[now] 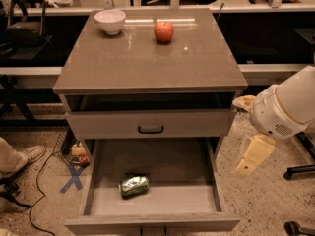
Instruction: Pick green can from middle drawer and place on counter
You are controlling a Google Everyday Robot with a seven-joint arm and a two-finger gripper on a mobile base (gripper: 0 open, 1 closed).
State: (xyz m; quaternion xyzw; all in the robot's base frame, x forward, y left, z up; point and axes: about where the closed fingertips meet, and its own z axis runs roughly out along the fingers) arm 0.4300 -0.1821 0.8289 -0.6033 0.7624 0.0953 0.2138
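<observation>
The green can (134, 185) lies on its side on the floor of the open middle drawer (98, 173), left of centre and near the front. The counter (147, 58) tops the cabinet above it. My gripper (254, 155) hangs off the white arm (288, 108) to the right of the cabinet, beside the open drawer's right wall and above the floor. It is well apart from the can and holds nothing that I can see.
A white bowl (110, 20) and a red apple (164, 31) stand at the back of the counter. A shallower drawer with a black handle (150, 129) sits above the open one, slightly out. A person's shoe (29, 155), cables and a blue floor cross (74, 178) lie left.
</observation>
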